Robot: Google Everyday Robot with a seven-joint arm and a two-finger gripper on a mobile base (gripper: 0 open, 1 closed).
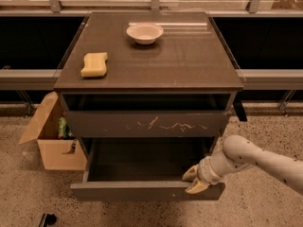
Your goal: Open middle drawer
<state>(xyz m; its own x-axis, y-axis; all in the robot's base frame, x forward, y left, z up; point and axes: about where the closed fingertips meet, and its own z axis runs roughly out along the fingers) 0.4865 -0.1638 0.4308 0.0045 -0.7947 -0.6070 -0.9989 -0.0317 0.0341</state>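
Observation:
The middle drawer (137, 191) of the dark cabinet stands pulled well out, and its dark inside shows empty. Its flat front faces me low in the camera view. My gripper (193, 180) is at the right end of that front. One yellowish finger (190, 173) is inside the drawer and the other is on the outer face, closed on the top edge. My white arm (265, 162) comes in from the right. Above it, the drawer front with white scratch marks (147, 124) also stands slightly out.
A yellow sponge (94, 64) and a white bowl (145, 33) sit on the cabinet top (189, 65). An open cardboard box (52, 143) with a green item stands on the floor at the cabinet's left. A small black object (46, 219) lies on the floor at the lower left.

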